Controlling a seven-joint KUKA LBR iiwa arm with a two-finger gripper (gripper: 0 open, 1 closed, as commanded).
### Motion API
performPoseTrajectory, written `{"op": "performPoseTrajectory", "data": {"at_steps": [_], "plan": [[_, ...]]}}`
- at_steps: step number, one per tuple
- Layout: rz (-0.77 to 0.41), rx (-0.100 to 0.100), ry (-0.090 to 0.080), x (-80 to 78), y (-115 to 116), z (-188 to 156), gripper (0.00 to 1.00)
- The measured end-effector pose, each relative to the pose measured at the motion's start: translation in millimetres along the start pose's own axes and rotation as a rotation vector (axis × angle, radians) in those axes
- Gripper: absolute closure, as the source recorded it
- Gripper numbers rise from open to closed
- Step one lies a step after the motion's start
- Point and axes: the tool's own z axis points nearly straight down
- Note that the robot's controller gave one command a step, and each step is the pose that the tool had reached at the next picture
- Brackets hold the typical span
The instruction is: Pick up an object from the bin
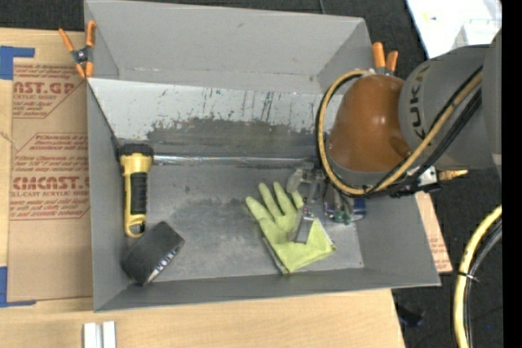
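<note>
camera view, from above and slightly to one side: a grey metal bin (228, 37) with three loose things on its floor. the arm (457, 106) enters from the right; its wrist carries an orange cover (367, 130) ringed by a black-and-yellow cable (321, 134). below the cover the gripper (306, 226) is down in the right half of the bin, its tip on or just above a yellow-green glove (277, 220). the glove lies flat on the floor, right of centre and near the front wall, its finger ends spread and pointing toward the back left, its cuff toward the front right. the gripper's tip stands over the palm, on the side nearer the cuff. how far apart the jaws stand cannot be told, since the wrist hides much of the gripper from this angle. a torch (134, 191) with a yellow body and black grip lies along the left wall, its length running front to back, well apart from the glove. just in front of the torch, in the front left corner, sits a black thing (152, 253), possibly a roll of tape, tilted, with a small pale mark on its side; it lies close to the torch's near end. the back wall shows dark scratches.
</note>
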Motion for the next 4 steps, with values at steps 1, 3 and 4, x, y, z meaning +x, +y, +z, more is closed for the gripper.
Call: {"op": "performPoseTrajectory", "data": {"at_steps": [1, 3, 4], "plan": [[-0.111, -0.001, -0.006, 11.4, -6, 29, 0.00], [-0.315, 0.001, -0.002, 16.0, -13, 28, 0.00], [-0.346, -0.002, -0.004, 29.3, -15, 27, 0.00]]}}
